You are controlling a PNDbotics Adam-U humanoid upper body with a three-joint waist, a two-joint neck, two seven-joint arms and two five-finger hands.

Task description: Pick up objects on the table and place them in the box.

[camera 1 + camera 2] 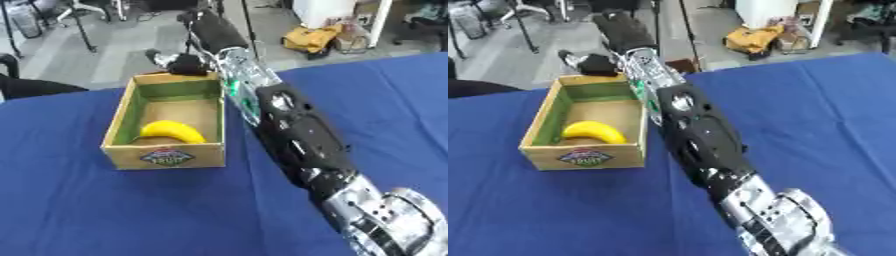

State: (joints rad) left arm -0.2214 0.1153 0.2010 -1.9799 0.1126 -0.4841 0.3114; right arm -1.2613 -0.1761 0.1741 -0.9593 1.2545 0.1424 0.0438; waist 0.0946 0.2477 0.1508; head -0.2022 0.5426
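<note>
Your right arm [306, 145] fills foreground, reaching past box [166, 155]. Right hand [179, 64] over far rim; fingers blurred, grasp unclear, can't tell. 1 banana [173, 131] lies inside box. Blue table [87, 210] shows nothing else to collect; task looks nearly finished.

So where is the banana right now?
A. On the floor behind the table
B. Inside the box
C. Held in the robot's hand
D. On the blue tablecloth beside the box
B: the yellow banana lies on the floor of the open box, near its front wall.
</note>
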